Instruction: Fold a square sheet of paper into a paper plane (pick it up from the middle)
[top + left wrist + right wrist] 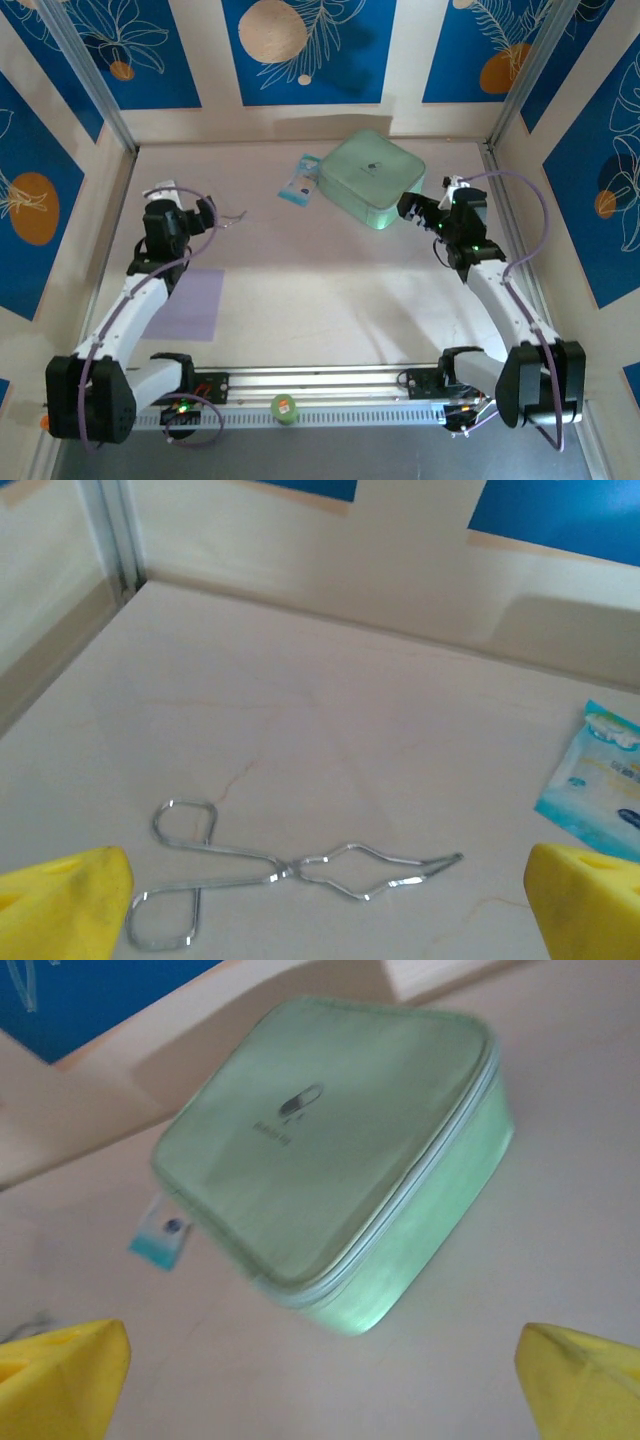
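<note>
Flat lavender paper square (195,305) on smooth table (330,290)

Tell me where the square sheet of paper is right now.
In the top view, the square sheet of paper lies flat on the table's left side, partly hidden by the left arm, just beyond the front rail.

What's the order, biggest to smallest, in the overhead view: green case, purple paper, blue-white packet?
1. Green case and purple paper: too alike to rank; the left arm hides part of the paper.
2. Blue-white packet: clearly smallest.
</note>
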